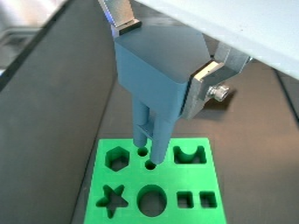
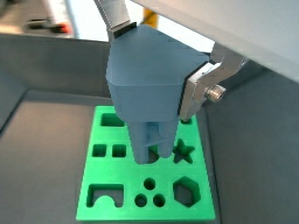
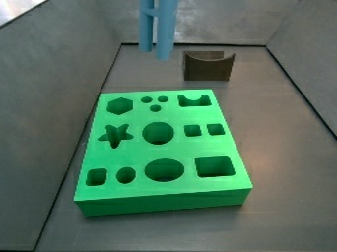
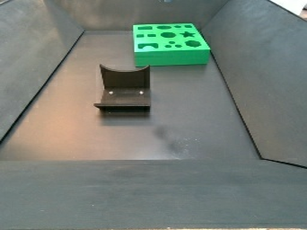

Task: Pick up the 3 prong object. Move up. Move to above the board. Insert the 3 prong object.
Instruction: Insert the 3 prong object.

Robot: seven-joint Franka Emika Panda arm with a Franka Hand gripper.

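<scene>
While the gripper (image 2: 158,66) sits clamped on the 3 prong object (image 2: 146,83) in both wrist views, its prongs hang above the board (image 3: 161,138), top centre in a side view.

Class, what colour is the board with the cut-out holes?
Bright green board, clearest in a side view; the gripper holds the 3 prong object above it.

Looks like a robotics lab test rig: dark grey walled bin (image 4: 48,81) w/ sloped sides, matte floor. Gripper (image 2: 158,83) hangs above a bright green board (image 3: 165,202) of cut-out shapes by the bin's far wall; fixture (image 4: 122,90) mid-floor, no household items
</scene>
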